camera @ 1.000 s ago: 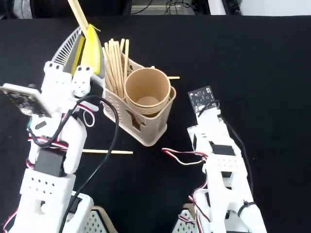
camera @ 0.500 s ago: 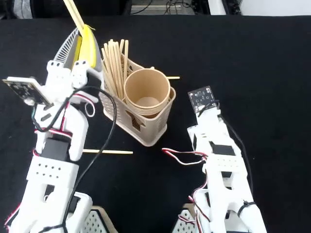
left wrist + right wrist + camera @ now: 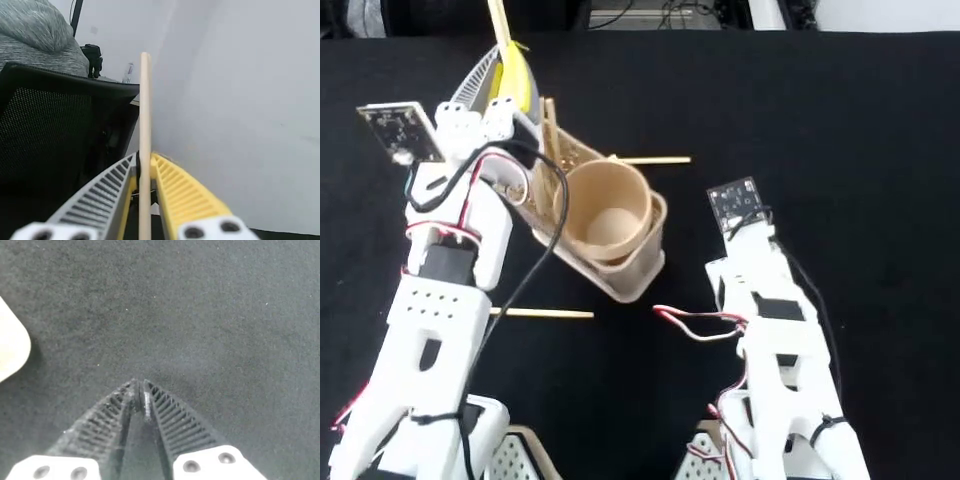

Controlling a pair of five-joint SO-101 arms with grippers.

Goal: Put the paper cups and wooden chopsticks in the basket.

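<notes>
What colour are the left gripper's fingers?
Left gripper: one yellow, one grey; left wrist view shows best.

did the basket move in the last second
Yes, the basket has tipped toward the left arm, while the loose chopstick before it stayed put.

From my station I can read no text, label, number or sign anywhere, neither on the basket (image 3: pixel 632 276) nor the paper cups (image 3: pixel 605 220).
</notes>
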